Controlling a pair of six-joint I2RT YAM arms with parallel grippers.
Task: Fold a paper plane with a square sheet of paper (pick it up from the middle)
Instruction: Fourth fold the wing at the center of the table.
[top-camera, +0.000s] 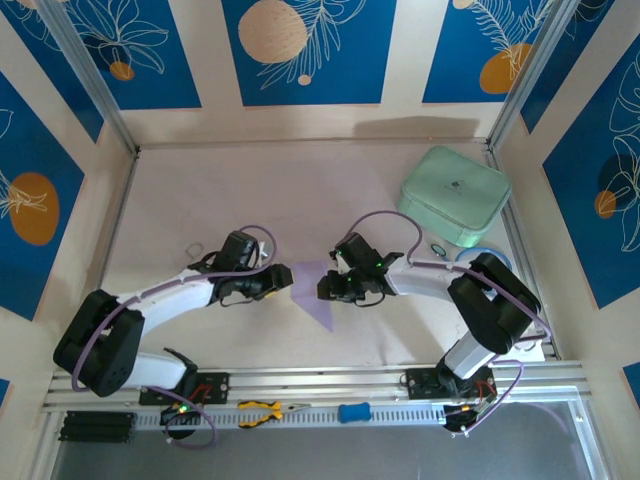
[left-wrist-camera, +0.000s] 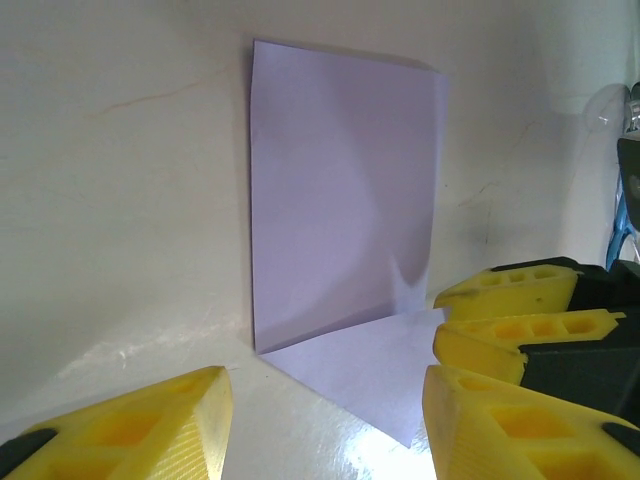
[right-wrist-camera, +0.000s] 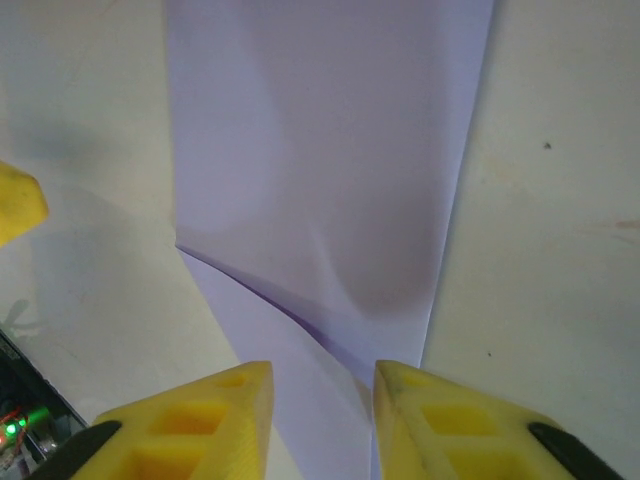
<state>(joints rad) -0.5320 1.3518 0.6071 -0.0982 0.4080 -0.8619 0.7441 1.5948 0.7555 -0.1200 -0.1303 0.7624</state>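
Folding step underway, early by look of it. Left gripper (left-wrist-camera: 322, 390) partly open, nothing between jaws. Square sheet of paper (left-wrist-camera: 340, 180) lies just ahead of it, creased, triangular flap on near side. Right gripper (right-wrist-camera: 322, 375) straddles sheet's edge, jaws narrowed, can't tell if pinching. Next move likely needs flap pressed flat without sheet skidding. Off-white table (top-camera: 250, 200) beyond, mint-green case (top-camera: 455, 195) well past right gripper, blue leaf-print wall panels (top-camera: 300, 50) at back.
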